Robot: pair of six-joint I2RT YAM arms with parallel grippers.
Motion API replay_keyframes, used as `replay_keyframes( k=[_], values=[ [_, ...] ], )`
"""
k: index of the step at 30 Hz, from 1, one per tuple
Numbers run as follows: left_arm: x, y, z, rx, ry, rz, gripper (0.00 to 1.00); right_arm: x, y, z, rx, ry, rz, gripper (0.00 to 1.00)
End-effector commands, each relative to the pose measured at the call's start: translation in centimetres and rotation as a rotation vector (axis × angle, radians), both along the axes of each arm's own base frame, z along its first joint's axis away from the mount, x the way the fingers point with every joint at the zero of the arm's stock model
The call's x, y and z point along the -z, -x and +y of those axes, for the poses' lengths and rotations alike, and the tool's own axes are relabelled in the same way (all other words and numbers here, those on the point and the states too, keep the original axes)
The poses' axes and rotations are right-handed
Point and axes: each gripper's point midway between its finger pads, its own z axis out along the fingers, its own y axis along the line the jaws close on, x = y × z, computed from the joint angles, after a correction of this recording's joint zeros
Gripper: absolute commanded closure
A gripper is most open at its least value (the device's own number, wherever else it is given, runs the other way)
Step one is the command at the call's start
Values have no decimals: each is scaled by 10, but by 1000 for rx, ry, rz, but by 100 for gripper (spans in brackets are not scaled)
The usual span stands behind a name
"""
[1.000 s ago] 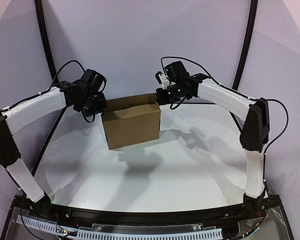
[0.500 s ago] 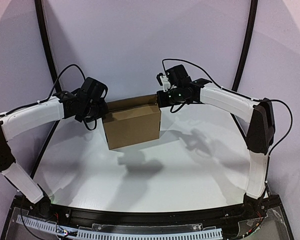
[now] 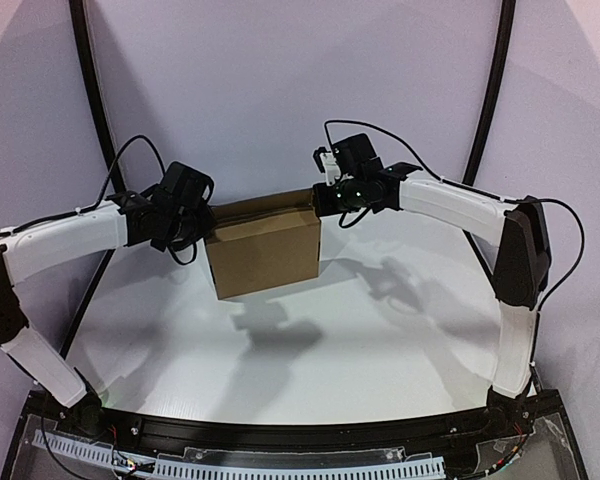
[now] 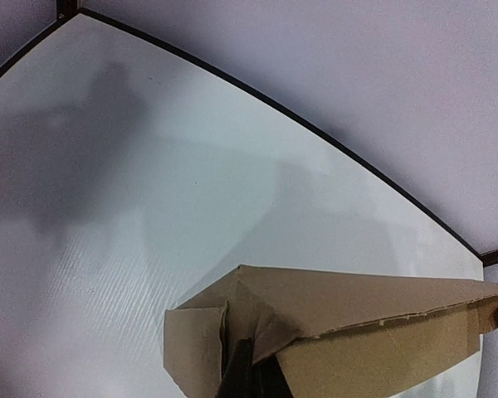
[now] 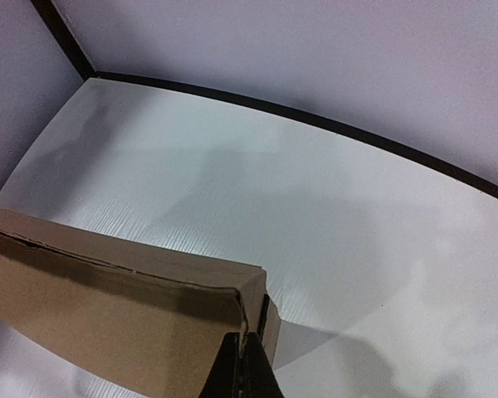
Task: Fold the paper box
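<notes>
The paper box (image 3: pixel 265 250) is a brown cardboard mailer, folded into a box still open at the top and standing on the white table, broad face toward the camera. My left gripper (image 3: pixel 202 222) is shut on the box's upper left corner; in the left wrist view its dark fingers (image 4: pixel 251 377) pinch the folded end flaps of the box (image 4: pixel 349 315). My right gripper (image 3: pixel 320 200) is shut on the upper right corner; in the right wrist view its fingers (image 5: pixel 245 373) clamp the end wall of the box (image 5: pixel 108 315).
The white table (image 3: pixel 380 330) has a black rim and pale curved walls behind. Two black upright poles (image 3: pixel 492 85) stand at the back left and right. The box's shadow lies on the table beside it.
The left arm has shifted slightly, its elbow and gripper a bit lower. The box stays almost in place, held at both upper corners.
</notes>
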Motion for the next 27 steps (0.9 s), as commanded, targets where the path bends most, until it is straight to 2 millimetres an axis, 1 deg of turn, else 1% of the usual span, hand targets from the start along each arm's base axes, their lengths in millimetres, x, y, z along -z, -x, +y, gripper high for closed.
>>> replay_keyframes(
  k=[1,2,3,6,7,9,10,11,13,15,16,17,18,21,25,27],
  values=[
    [105,74,-4,162,-66,395,99,72,55,20,-138,76,196,100],
    [108,76,-4,177,-66,394,99,72,57,21,-146,67,191,100],
    [119,81,-3,216,-85,399,99,79,59,21,-158,53,183,100],
    [125,82,-9,254,-77,370,99,84,63,21,-169,32,172,100],
    [130,84,-9,264,-94,365,99,87,65,20,-169,26,167,100],
    [137,87,-3,254,-124,367,99,93,66,18,-165,27,168,100],
    [147,91,2,248,-139,379,99,99,67,17,-163,33,174,100],
    [150,92,2,246,-135,378,99,104,68,16,-162,36,182,100],
    [162,93,1,253,-112,370,99,113,70,14,-152,37,195,100],
    [169,96,-1,260,-99,371,99,119,72,11,-139,34,206,100],
    [168,94,-2,259,-93,364,99,119,71,12,-138,29,203,100],
    [175,99,-1,263,-95,371,99,126,76,8,-130,22,218,100],
    [174,98,-2,264,-92,363,99,128,76,8,-129,22,221,100],
    [180,106,0,268,-110,371,99,143,86,2,-122,18,245,100],
    [187,117,-1,294,-132,385,99,155,94,-7,-115,25,258,100],
    [190,122,2,289,-152,401,99,161,99,-11,-114,23,254,100]
  ],
)
